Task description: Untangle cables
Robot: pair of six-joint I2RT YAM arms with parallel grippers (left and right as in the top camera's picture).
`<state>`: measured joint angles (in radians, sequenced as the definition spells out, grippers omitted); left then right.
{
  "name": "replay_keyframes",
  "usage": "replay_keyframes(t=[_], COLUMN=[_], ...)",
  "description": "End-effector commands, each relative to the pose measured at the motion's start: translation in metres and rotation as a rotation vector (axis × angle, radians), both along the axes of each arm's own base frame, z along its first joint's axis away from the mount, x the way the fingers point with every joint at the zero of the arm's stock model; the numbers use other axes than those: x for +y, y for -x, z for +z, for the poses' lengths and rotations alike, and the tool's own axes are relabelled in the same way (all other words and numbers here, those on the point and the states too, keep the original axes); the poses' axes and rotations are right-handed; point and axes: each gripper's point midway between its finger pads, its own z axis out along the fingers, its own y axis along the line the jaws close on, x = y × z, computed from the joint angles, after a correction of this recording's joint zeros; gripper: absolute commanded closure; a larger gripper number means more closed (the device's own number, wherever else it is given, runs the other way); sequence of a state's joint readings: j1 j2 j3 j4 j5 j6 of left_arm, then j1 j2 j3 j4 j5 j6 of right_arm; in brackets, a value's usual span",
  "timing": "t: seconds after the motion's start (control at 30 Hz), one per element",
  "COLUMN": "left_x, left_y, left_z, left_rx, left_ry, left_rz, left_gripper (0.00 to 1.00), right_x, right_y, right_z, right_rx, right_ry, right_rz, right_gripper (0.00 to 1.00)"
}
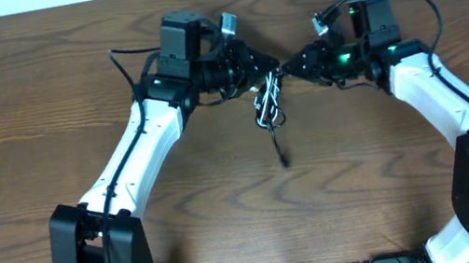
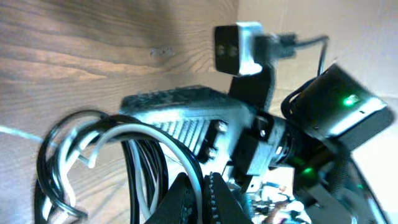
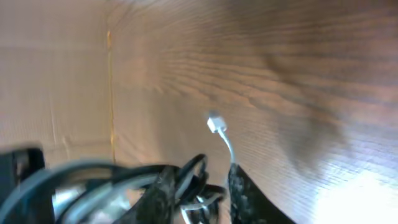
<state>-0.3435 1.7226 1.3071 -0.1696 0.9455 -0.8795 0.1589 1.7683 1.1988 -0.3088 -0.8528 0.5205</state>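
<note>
Brown wooden table (image 1: 23, 108) fills the view from above, and a pale wall runs along its far edge. Two white and black arms reach in from the near side and meet over the middle of the far half.

The cables (image 1: 268, 103) are right there, where the two arms meet. They make a small knot of black and white loops, bunched up just under the two gripper tips. One end of the black cable (image 1: 280, 148) comes out of the knot and runs toward the near side of the table, well away from anything else.

The left gripper (image 2: 198, 180) has its jaws pressed tight together on the knot. Black and white loops curl out beside its fingers. I cannot tell which cord it pinches.

The right gripper (image 3: 201, 171) has its jaws a little way apart. Loops of cord sit in the gap between them. The white cable (image 3: 227, 146) rises out of that gap, close to one finger, and ends in a small white plug (image 3: 215, 122) above the wood.

The two grippers point at each other and are very close, with the knot between them.
</note>
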Motion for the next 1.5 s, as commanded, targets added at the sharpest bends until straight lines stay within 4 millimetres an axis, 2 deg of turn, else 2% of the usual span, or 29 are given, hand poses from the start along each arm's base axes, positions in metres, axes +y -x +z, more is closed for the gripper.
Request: replay_keyframes(t=[0.0, 0.07, 0.13, 0.37, 0.53, 0.67, 0.83, 0.97, 1.17, 1.33, 1.47], left_x=[-0.001, -0.002, -0.002, -0.005, -0.007, -0.010, -0.011, -0.007, -0.003, 0.004, 0.007], left_y=[0.002, 0.005, 0.007, 0.017, 0.022, 0.025, 0.027, 0.024, 0.023, 0.019, 0.018], left_z=[0.011, 0.013, 0.015, 0.023, 0.026, 0.041, 0.047, 0.047, 0.048, 0.057, 0.062], left_rx=[0.121, 0.181, 0.222, 0.295, 0.358, 0.353, 0.338, 0.338, 0.350, 0.331, 0.327], left_ry=[0.064, 0.086, 0.107, 0.154, 0.179, 0.231, 0.249, 0.252, 0.260, 0.291, 0.305], left_rz=[0.025, 0.031, 0.029, -0.014, -0.024, -0.073, -0.101, -0.092, -0.093, -0.104, -0.117], left_gripper=[0.93, 0.93, 0.93, 0.92, 0.92, 0.92, 0.93, 0.93, 0.93, 0.93, 0.92], right_x=[0.002, -0.003, -0.005, 0.004, 0.023, 0.038, 0.045, 0.035, 0.015, -0.003, -0.009], right_y=[0.007, 0.004, 0.004, 0.007, 0.008, 0.000, 0.000, -0.004, -0.003, -0.005, 0.004], right_z=[0.024, 0.024, 0.024, 0.027, 0.033, 0.026, 0.028, 0.029, 0.046, 0.057, 0.076], right_rx=[-0.332, -0.430, -0.511, -0.680, -0.790, -0.837, -0.863, -0.849, -0.857, -0.881, -0.942], right_ry=[-0.037, -0.002, 0.024, 0.057, 0.072, 0.180, 0.185, 0.179, 0.055, 0.002, -0.112], right_rz=[0.255, 0.294, 0.331, 0.431, 0.489, 0.488, 0.495, 0.473, 0.461, 0.446, 0.485], right_gripper=[0.64, 0.52, 0.48, 0.51, 0.45, 0.46, 0.49, 0.55, 0.59, 0.55, 0.52])
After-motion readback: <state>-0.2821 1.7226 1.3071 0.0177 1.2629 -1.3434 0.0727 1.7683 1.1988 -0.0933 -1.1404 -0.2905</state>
